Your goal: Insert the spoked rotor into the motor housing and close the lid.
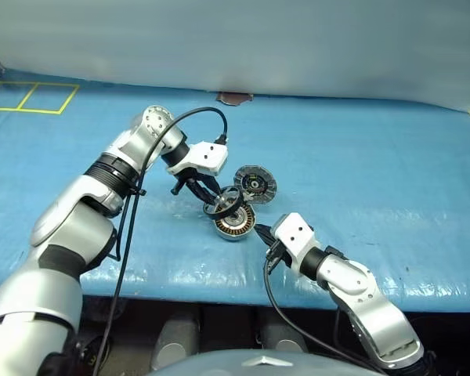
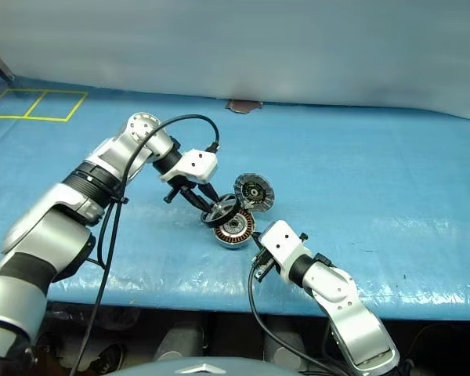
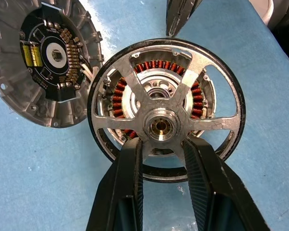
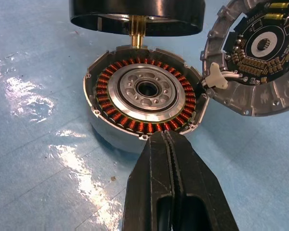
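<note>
My left gripper (image 3: pixel 160 147) is shut on the spoked rotor (image 3: pixel 160 126), its fingers (image 3: pixel 130 159) pinching a spoke beside the hub. The rotor (image 1: pixel 224 201) hangs just above the motor housing (image 1: pixel 236 225). Its brass shaft (image 4: pixel 137 36) points down toward the housing's centre hole. The housing (image 4: pixel 144 98) sits on the table, its coppery windings facing up. The lid (image 1: pixel 255 184) stands open at the housing's far right rim, and its inner face (image 4: pixel 260 48) carries a dark circuit board. My right gripper (image 4: pixel 167 137) is shut with nothing in it, its tips at the housing's near rim.
A blue sheet (image 1: pixel 376 172) covers the table, whose front edge (image 1: pixel 219 286) runs below my arms. Yellow tape lines (image 1: pixel 31 98) mark the far left corner. A small brown patch (image 1: pixel 235 98) lies at the back edge. A black cable (image 1: pixel 200 117) loops over my left wrist.
</note>
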